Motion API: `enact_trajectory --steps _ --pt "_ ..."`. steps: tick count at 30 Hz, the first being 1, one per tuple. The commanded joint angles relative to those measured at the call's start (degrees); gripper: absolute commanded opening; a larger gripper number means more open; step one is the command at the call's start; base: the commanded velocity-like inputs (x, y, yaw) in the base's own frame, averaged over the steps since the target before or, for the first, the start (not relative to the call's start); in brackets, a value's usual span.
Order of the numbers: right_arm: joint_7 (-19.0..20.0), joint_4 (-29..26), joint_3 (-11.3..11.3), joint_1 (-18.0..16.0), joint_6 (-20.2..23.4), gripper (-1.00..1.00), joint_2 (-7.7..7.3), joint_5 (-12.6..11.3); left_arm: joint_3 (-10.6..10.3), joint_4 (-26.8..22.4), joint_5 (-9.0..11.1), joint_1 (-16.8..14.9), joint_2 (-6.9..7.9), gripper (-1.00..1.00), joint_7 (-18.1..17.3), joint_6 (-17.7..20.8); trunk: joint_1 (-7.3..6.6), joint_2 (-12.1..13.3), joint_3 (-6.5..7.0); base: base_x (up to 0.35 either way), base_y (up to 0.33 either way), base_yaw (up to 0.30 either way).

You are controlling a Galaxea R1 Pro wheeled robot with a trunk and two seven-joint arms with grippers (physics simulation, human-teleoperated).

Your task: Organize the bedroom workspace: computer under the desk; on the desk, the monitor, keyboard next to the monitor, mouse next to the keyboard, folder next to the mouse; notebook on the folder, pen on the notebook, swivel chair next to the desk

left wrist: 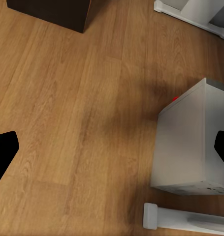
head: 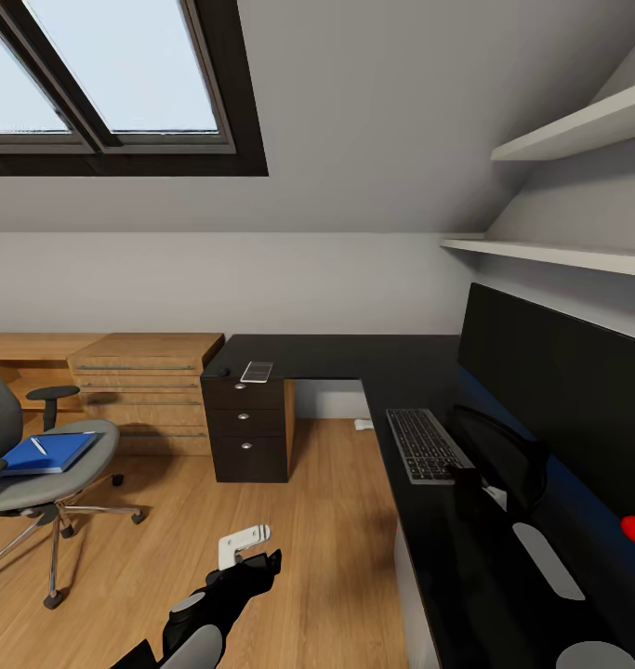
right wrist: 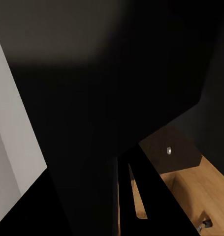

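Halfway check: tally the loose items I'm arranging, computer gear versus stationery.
Computer gear: 4 (monitor, keyboard, mouse, computer)
Stationery: 3 (folder, pen, notebook)
Total: 7

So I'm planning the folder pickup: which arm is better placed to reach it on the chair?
Probably left. The folder lies on the chair at the robot's left, and the left gripper hangs over bare floor on that side. The right arm sits over the desk, by the monitor.
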Motion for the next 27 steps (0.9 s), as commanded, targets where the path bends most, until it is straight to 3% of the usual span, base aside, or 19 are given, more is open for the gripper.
enact_trajectory --steps 1,20,27 --pt "-0.4 -0.1 -0.1 0.0 0.3 -1.0 0.01 -0.5 -0.1 -0.1 0.2 -0.1 0.02 1.0 0.4 0.2 0.0 0.0 -0.07 0.0 0.0 0.0" --pt "-0.4 -0.1 0.0 0.0 0.3 -1.0 0.01 -0.4 -0.3 0.0 0.2 -0.1 -0.05 1.0 0.3 0.2 0.0 0.0 -0.07 0.024 -0.001 0.0" --pt "-0.4 -0.2 0.1 0.0 0.3 -1.0 0.01 -0.4 -0.4 0.7 0.2 -0.1 -0.19 1.0 0.3 0.2 0.0 0.0 -0.07 0.002 -0.107 0.0"
